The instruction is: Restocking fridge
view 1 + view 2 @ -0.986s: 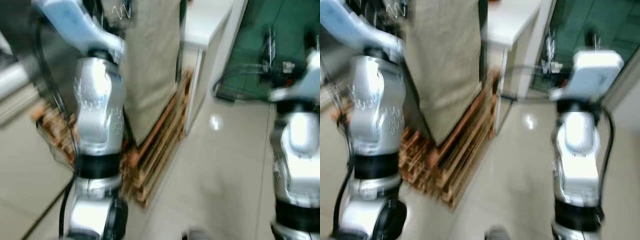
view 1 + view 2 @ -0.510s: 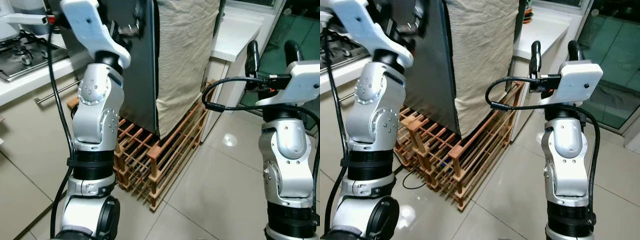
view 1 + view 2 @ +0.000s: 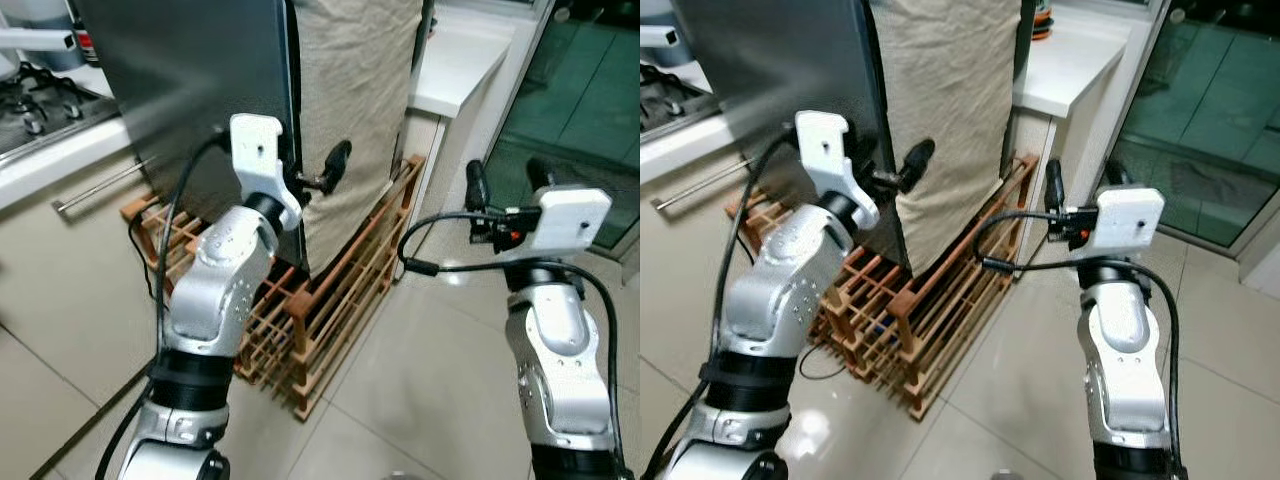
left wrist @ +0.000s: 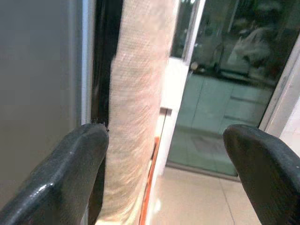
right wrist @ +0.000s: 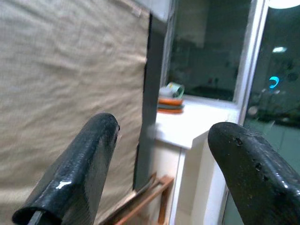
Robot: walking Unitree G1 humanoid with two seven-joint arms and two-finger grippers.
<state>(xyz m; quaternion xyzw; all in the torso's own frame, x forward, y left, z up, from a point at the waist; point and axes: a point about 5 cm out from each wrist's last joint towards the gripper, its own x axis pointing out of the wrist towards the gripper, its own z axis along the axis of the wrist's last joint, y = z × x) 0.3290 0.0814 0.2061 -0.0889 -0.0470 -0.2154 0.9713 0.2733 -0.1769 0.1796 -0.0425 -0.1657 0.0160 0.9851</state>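
Fridge stands straight ahead of me, a tall dark grey steel box whose side, right of the door edge, is draped in a beige cloth. It sits on a wooden slatted rack that juts out past its base onto the pale tiled floor.

My left gripper is raised at the fridge's front corner, right where the steel door meets the cloth. Its fingers are spread apart and grip nothing; one black fingertip shows against the cloth, and in my left wrist view the other finger lies close along the dark door edge, though I cannot tell whether it touches.

My right gripper hovers to the right of the fridge, well apart from it, over the floor. Its two fingers are also parted and empty, pointing past the cloth-covered side toward the white counter.

Beyond the fridge, on that same right side, runs a white counter with a small stack of orange dishes on it, and past that a glass door. Left of the fridge sits a gas hob on a worktop, with a cabinet handle below it.
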